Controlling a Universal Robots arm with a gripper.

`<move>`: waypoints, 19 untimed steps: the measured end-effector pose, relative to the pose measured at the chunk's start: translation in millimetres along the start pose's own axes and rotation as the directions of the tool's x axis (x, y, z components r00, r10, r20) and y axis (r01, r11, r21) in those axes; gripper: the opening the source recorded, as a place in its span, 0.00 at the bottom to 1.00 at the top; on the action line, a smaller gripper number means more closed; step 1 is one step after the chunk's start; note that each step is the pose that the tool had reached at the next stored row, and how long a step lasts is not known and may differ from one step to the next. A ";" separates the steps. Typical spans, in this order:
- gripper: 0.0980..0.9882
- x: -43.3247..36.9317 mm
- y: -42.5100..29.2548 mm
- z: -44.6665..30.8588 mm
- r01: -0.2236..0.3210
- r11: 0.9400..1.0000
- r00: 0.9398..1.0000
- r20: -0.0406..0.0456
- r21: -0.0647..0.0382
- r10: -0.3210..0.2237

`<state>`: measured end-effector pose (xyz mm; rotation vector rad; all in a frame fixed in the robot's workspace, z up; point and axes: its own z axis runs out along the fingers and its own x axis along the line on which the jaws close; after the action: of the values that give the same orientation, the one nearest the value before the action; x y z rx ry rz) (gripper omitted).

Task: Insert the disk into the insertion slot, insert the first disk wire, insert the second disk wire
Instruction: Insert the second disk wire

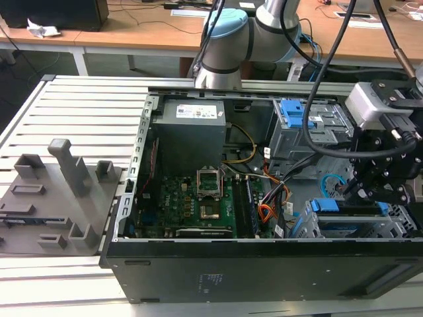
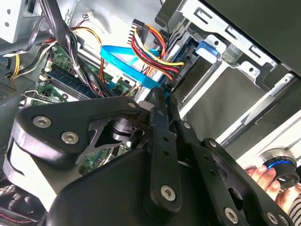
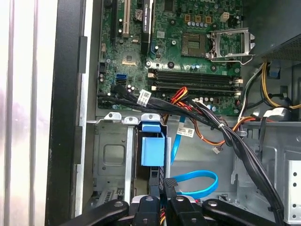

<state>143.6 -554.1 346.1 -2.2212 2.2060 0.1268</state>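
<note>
My gripper [image 2: 163, 94] [image 3: 163, 190] [image 1: 353, 191] hangs over the low grey drive cage, the insertion slot [image 3: 110, 160] [image 1: 400, 221]. The disk sits inside that cage, and its blue carrier tab [image 3: 153, 148] [image 1: 347, 206] shows. My fingers are shut on a small black plug at the end of the light blue second disk wire [image 2: 124, 59], which loops beside them [image 3: 202, 181]. The plug is held at the disk's rear edge. The first disk wire [image 2: 155, 49], a red, orange and yellow bundle, runs down to the disk right beside my fingertips.
The motherboard [image 3: 188, 52] and thick black cable bundles [image 3: 235, 141] lie close by. A taller grey bay with blue latches [image 1: 297, 125] stands behind. A person's hand [image 2: 263, 176] rests on a knob beyond the case wall. A grey fixture [image 1: 59, 191] lies on the exterior view's left.
</note>
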 end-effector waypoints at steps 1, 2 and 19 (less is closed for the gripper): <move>0.07 0.0 0.0 0.4 0.000 1.000 1.000 0.001 0.000 0.000; 0.07 0.0 -0.1 1.3 -0.001 1.000 1.000 0.004 0.000 0.001; 0.15 3.3 -0.2 4.5 -0.001 1.000 1.000 0.007 0.000 0.001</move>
<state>143.6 -557.1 341.4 -2.2169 2.2033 0.1338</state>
